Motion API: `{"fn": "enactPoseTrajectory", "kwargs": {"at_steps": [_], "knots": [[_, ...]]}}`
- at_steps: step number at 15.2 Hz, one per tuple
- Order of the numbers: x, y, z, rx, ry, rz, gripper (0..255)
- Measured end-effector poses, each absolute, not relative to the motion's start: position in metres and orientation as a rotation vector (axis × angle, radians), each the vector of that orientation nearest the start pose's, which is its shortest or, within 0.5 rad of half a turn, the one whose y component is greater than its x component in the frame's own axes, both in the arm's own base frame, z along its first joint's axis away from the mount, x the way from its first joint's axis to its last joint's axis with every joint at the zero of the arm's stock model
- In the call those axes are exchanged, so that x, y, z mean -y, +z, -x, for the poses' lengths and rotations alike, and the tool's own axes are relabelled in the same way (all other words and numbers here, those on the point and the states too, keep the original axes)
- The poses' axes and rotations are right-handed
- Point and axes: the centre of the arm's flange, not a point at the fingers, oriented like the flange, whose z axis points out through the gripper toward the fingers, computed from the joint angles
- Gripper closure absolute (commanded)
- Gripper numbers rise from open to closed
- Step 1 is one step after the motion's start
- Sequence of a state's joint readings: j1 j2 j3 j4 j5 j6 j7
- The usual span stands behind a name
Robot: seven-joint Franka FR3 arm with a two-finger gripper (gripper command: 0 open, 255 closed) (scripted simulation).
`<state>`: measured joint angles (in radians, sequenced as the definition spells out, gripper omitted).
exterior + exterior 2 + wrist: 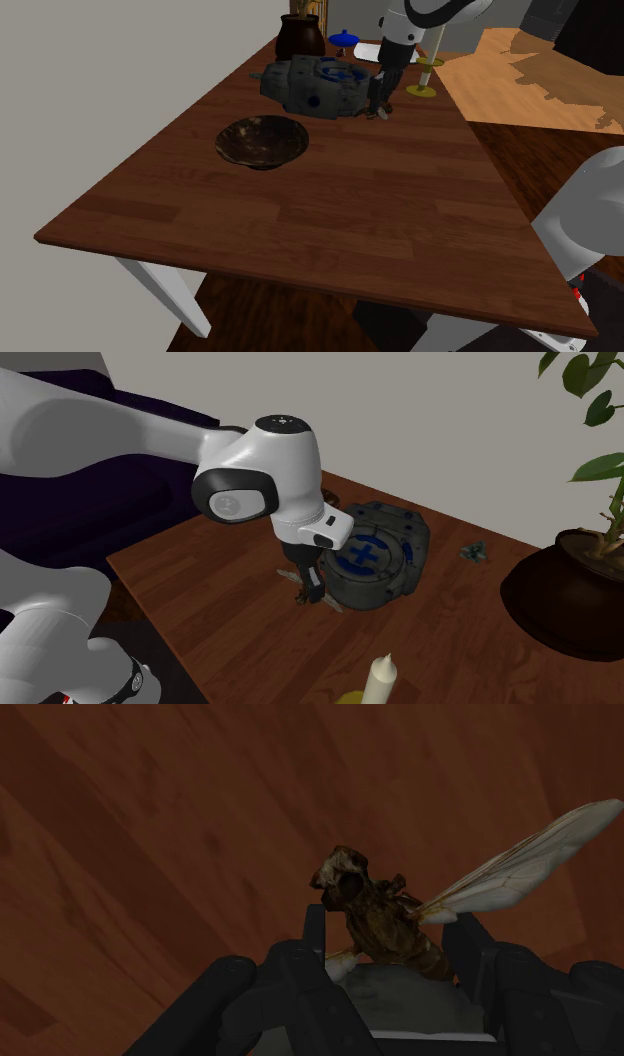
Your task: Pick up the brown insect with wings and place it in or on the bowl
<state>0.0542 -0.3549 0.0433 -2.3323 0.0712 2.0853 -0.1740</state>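
Bug (385,932), brown, sits pinched in the black claw (390,926). Best to lift slowly, mind its thin wings (520,864), then go to the bowl (228,136).

A wooden table (420,210) with a dark reddish-brown plank top stands on white legs (165,290), and a plain grey wall (120,60) rises behind its far edge. Under and beside it lies a dark wood floor (540,160), which gives way to lighter, honey-coloured boards (520,70) farther back. In the second exterior view a pale wall (430,412) runs behind the table, a dark purple upholstered seat (90,512) stands on that view's left, and a leafy plant in a dark pot (575,587) on its right.
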Motion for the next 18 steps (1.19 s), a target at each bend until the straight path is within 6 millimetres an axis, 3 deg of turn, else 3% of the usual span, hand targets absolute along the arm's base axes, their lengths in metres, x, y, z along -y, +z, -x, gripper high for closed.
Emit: {"fn": "enactPoseTrajectory", "kwargs": {"at_steps": [7,18], "knots": [[-0.049,0.487,-0.449,0.367,-0.169,3.071,255],[-0.048,0.542,-0.449,0.368,-0.164,3.071,255]]}}
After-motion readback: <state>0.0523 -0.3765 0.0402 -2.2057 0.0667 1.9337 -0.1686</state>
